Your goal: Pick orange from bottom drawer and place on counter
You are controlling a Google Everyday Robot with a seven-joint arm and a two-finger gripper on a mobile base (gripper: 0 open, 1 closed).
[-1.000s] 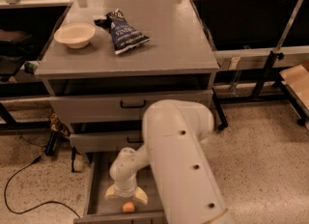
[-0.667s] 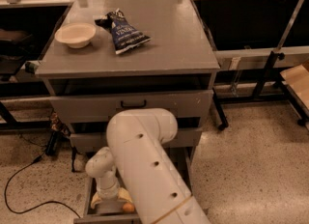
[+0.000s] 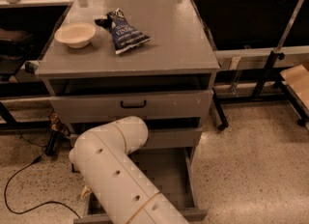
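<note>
The bottom drawer [image 3: 170,174] is pulled open, and its grey floor shows to the right of my arm. My white arm [image 3: 113,170] reaches down over the drawer's left half and covers it. My gripper [image 3: 86,192] is almost wholly hidden behind the arm; only a pale bit shows at the drawer's left edge. The orange is hidden from view. The counter [image 3: 169,44] is the grey top of the cabinet.
A cream bowl [image 3: 75,34] and a dark blue chip bag [image 3: 126,32] lie on the counter's left half. A closed upper drawer has a black handle [image 3: 133,104]. Dark shelves flank the cabinet. A black cable [image 3: 21,189] runs over the floor at left.
My arm has swung left and lower over the drawer. The orange that showed near the drawer's front is now hidden behind the arm.
</note>
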